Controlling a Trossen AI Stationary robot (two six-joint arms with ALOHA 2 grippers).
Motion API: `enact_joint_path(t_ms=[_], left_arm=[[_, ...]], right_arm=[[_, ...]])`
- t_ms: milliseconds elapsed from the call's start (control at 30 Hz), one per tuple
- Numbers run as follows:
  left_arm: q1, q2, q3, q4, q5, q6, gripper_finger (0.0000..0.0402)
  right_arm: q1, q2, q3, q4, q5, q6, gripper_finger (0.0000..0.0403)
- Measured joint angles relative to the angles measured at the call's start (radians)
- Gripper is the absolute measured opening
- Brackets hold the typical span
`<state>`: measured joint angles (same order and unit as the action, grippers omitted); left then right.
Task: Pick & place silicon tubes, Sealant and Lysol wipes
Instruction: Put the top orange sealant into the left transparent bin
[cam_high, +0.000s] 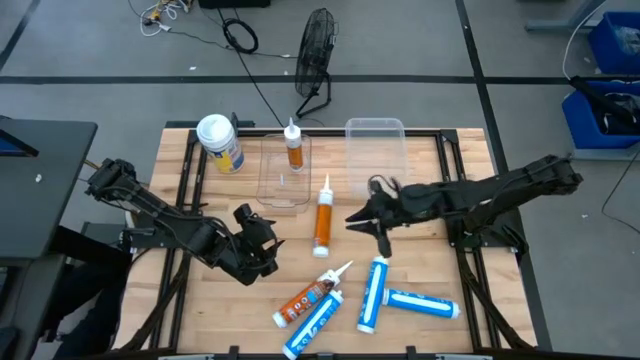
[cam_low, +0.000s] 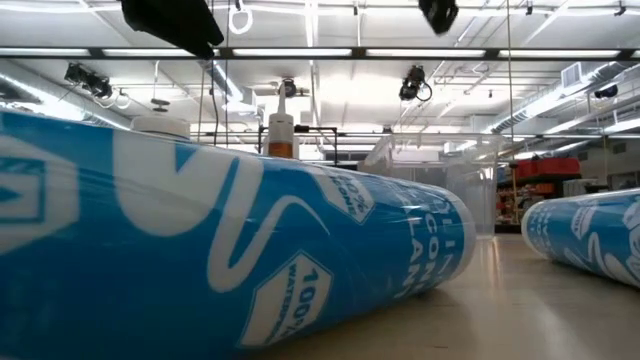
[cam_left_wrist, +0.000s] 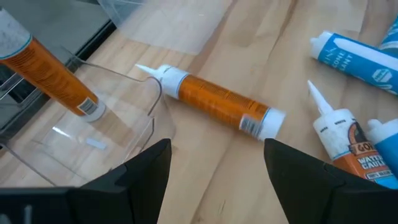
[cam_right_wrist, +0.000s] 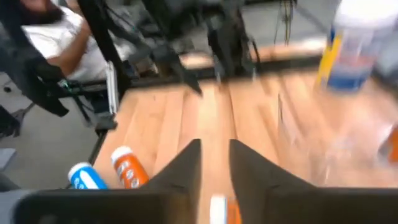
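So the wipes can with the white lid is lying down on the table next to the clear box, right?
Not quite. The wipes can is standing upright, not lying down. It does sit on the table next to the clear box. The high view shows its round white lid from above.

A robotics lab or workshop. A pale wooden-slat worktable (cam_high: 420, 320) on a black metal frame stands on a grey concrete floor (cam_high: 90, 60) with loose black cables (cam_high: 240, 38), a black wire-cage floor fan (cam_high: 318, 45) beyond the table's far edge and blue plastic storage bins (cam_high: 612, 40). The low view shows fluorescent ceiling lights (cam_low: 330, 52) and exposed ducting.
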<state>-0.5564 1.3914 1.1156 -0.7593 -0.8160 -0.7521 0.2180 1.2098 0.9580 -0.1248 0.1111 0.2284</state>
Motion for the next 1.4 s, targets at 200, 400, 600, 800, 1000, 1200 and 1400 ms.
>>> enact_joint_path(t_ms=[200, 400, 600, 800, 1000, 1200, 1400], left_arm=[[0.004, 0.0, 0.0, 0.0, -0.001, 0.03, 0.0263], [0.023, 0.0, 0.0, 0.003, 0.015, 0.027, 0.0263], [0.042, 0.0, -0.001, 0.035, 0.024, -0.058, 0.0263], [0.105, 0.042, -0.001, 0.099, 0.07, -0.101, 0.0264], [0.194, 0.14, -0.002, 0.241, 0.285, -0.121, 0.0264], [0.27, 0.201, -0.002, 0.236, 0.305, -0.18, 0.0271], [0.333, 0.271, -0.001, 0.261, 0.334, -0.233, 0.0314]], right_arm=[[-0.001, 0.135, 0.0, 0.0, 0.003, 0.213, 0.0215], [-0.013, 0.257, 0.0, 0.041, 0.008, 0.481, 0.0305], [0.009, 0.306, 0.0, -0.006, 0.07, 0.531, 0.0326], [0.078, 0.298, -0.001, -0.063, 0.234, 0.511, 0.0317], [0.129, 0.298, -0.001, -0.17, 0.364, 0.498, 0.0311], [0.192, 0.297, -0.001, -0.311, 0.468, 0.515, 0.0311], [0.259, 0.297, -0.001, -0.408, 0.599, 0.582, 0.0311]])
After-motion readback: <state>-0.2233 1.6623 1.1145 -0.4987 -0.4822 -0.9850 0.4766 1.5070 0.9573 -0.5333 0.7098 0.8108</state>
